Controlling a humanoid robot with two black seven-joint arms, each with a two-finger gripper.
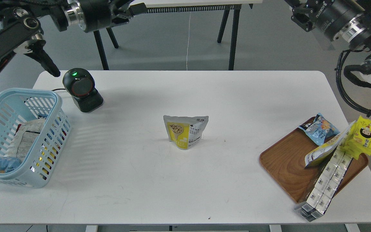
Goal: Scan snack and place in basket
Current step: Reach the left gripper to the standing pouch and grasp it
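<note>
The snack [185, 131], a yellow and white pouch with a round picture of brown balls, stands upright in the middle of the white table [185, 180]. The light blue basket [55, 106] sits at the table's left edge with several packets inside. My left gripper [137, 7] is high at the top left, far above and behind the snack; its fingers are dark and cannot be told apart. My right arm [340, 16] is at the top right, and its gripper's fingers are cut off by the top edge. Neither gripper touches the snack.
A black barcode scanner [81, 90] with a green light stands at the back left beside the basket. A brown wooden tray [285, 162] at the right holds a light blue bag [319, 129], a bright yellow packet [361, 137] and a long multipack [325, 183].
</note>
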